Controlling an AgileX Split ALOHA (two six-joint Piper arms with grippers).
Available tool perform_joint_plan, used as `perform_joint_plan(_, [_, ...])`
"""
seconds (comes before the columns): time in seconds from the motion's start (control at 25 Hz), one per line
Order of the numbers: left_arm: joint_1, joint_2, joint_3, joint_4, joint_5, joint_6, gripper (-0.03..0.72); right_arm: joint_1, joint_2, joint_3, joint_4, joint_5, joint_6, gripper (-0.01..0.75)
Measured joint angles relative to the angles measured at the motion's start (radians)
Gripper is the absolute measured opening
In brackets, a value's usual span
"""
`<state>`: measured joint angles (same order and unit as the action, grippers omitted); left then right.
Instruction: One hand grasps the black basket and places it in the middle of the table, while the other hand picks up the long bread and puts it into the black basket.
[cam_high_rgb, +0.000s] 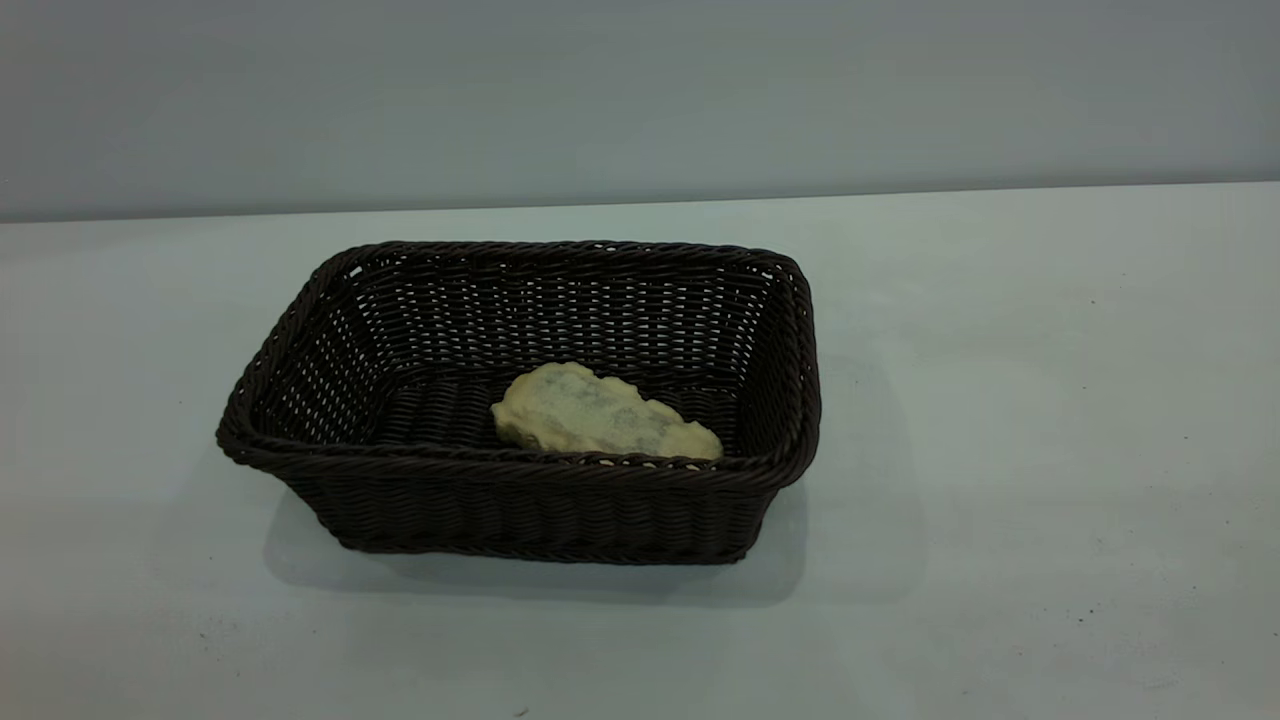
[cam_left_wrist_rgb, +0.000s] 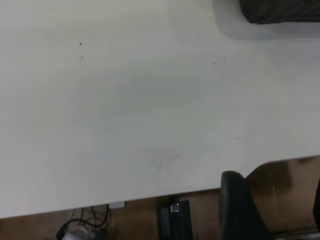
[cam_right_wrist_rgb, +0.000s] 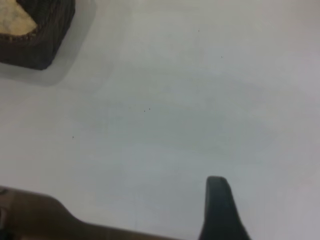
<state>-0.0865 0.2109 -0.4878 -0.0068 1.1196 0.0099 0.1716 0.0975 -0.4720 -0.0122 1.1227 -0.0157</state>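
The black basket stands on the white table, a little left of the middle. The long bread lies inside it against the near wall, pale grey-mottled side up. Neither gripper shows in the exterior view. My left gripper is open and empty over the table's edge, far from the basket, of which only a corner shows. My right gripper shows a single finger with bare table beside it, so it is open and empty. The basket's corner and a bit of bread lie far from it.
The tabletop carries only a few dark specks around the basket. Beyond the table's edge in the left wrist view are a brown floor, cables and a dark box. A grey wall stands behind the table.
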Motion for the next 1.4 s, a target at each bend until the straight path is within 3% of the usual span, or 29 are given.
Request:
perform_joint_plan(0.44, [0.007,-0.034,0.000,0.000,0.000,-0.002,0.436,-0.006,-0.003,0.000,0.000,0.000,0.000,0.464])
perform_joint_plan(0.64, [0.062,-0.117,0.000,0.000,0.005,-0.003,0.436,-0.085,-0.008,0.000,0.003,0.000,0.000,0.464])
perform_joint_plan(0.84, [0.065,-0.184,0.000,0.001,0.009,-0.003,0.436,-0.142,-0.008,0.000,0.004,0.000,0.000,0.464])
perform_joint_plan(1.4, [0.065,-0.230,0.000,0.001,0.015,-0.003,0.436,-0.150,-0.008,0.000,0.004,0.000,0.000,0.464])
